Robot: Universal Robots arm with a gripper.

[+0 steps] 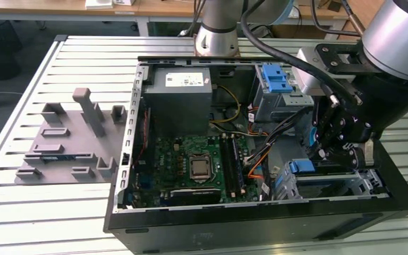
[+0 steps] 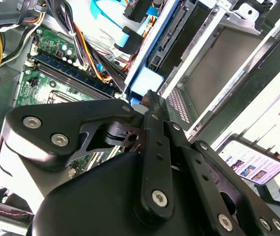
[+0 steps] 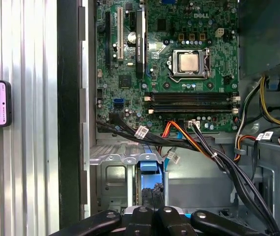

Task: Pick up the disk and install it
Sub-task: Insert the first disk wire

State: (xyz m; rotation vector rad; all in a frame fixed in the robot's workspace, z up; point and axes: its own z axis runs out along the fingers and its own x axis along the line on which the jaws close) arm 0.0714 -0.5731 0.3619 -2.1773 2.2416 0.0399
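Blue-framed, the disk (image 3: 149, 183) is sitting edge-on in the drive cage (image 1: 331, 186) at the case's near right corner; I'm seeing my claw (image 3: 152, 209) shut just above its end, long axis running downward.

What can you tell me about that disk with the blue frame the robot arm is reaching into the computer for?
The flat hard drive in its blue plastic bracket stands on edge in the metal drive cage at the open computer case's corner, on the exterior view's right. Mostly its blue end tab and a dark edge show. The black gripper sits right over it, fingertips at its blue tab; a grip cannot be confirmed. In the second wrist view its light-blue bracket runs alongside the cage wall.
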